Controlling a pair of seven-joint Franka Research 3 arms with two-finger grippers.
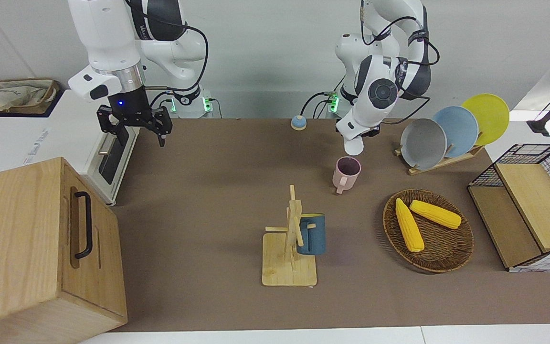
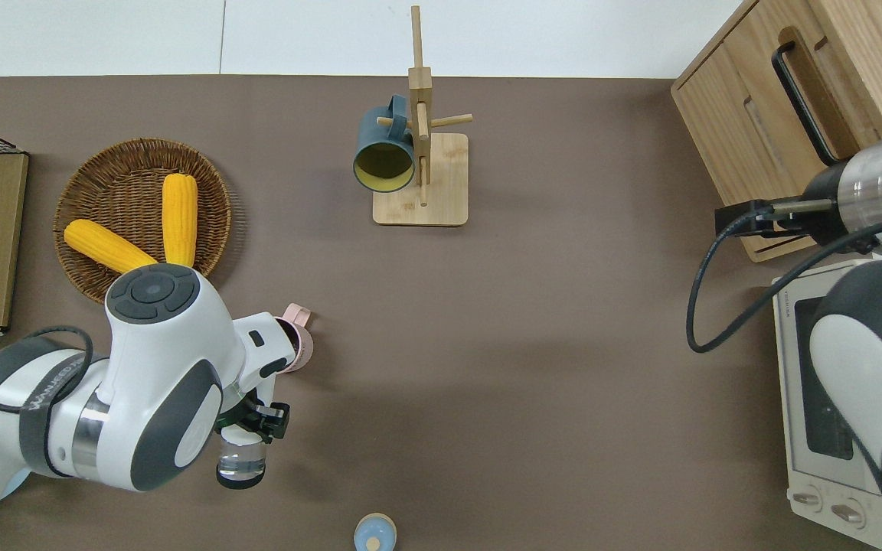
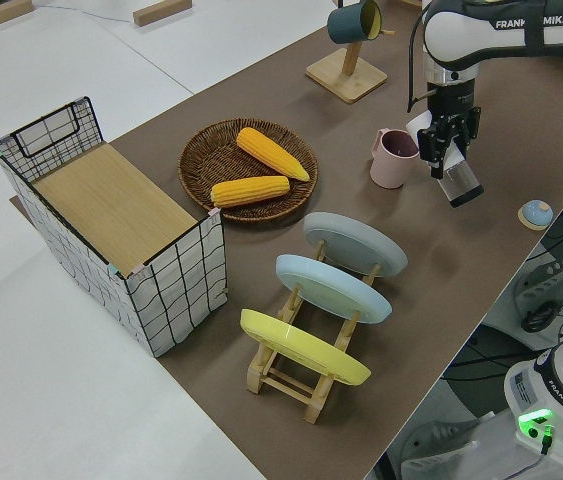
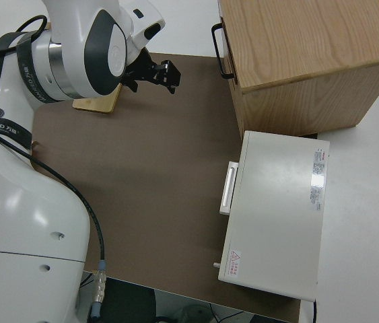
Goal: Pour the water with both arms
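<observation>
My left gripper (image 3: 449,150) is shut on a small clear bottle (image 3: 459,185), held tilted in the air. In the overhead view the bottle (image 2: 240,461) is over the brown mat, a little nearer to the robots than the pink mug (image 2: 297,348). The mug (image 1: 347,173) stands upright on the mat with its handle pointing away from the robots. I cannot see any water. My right gripper (image 1: 140,138) hangs open and empty over the mat's edge, by the white toaster oven (image 1: 112,157).
A mug tree (image 1: 290,239) carries a dark blue mug (image 1: 312,234) at mid table. Toward the left arm's end are a wicker basket (image 1: 439,260) with two corn cobs, a plate rack (image 1: 439,160) and a wire crate (image 1: 533,205). A wooden cabinet (image 1: 41,248) stands by the oven. A small blue knob (image 1: 298,123) lies near the robots.
</observation>
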